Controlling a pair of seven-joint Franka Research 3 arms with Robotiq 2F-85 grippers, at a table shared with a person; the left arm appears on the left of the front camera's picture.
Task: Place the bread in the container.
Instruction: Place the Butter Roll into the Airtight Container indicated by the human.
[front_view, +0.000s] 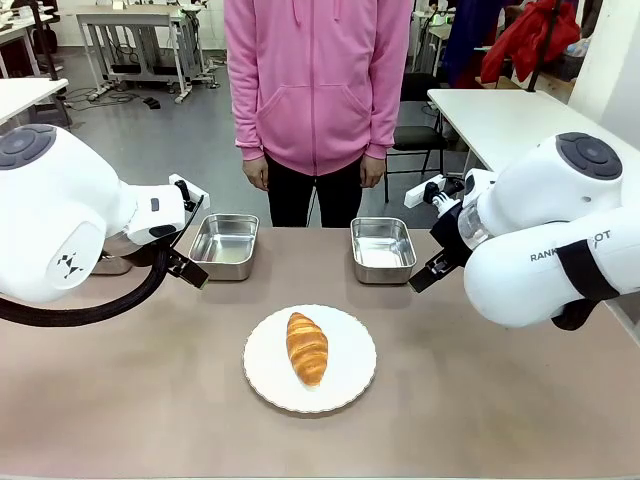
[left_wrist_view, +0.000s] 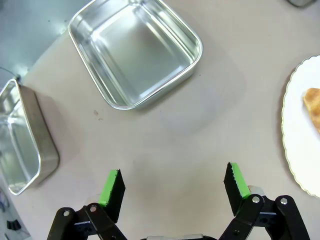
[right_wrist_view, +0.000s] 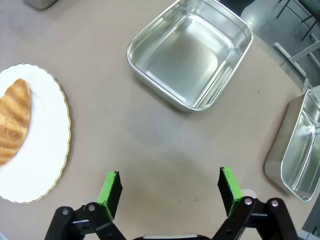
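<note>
The bread (front_view: 307, 347), a golden-brown croissant, lies on a round white plate (front_view: 355, 375) at the middle of the table. Two steel containers stand side by side beyond it, one on the left (front_view: 225, 245) and one on the right (front_view: 382, 248), both empty. My left gripper (left_wrist_view: 174, 181) hovers open over bare table just short of the left container (left_wrist_view: 135, 50), with the plate's edge (left_wrist_view: 300, 135) to its right. My right gripper (right_wrist_view: 170, 187) hovers open short of the right container (right_wrist_view: 190, 52), the bread (right_wrist_view: 12, 122) off to its left. Neither holds anything.
A person in a pink hoodie (front_view: 318, 80) stands at the far edge with hands hanging down. Another steel tray sits at each outer side, one in the left wrist view (left_wrist_view: 20, 145) and one in the right wrist view (right_wrist_view: 297, 147). Both white arms flank the plate.
</note>
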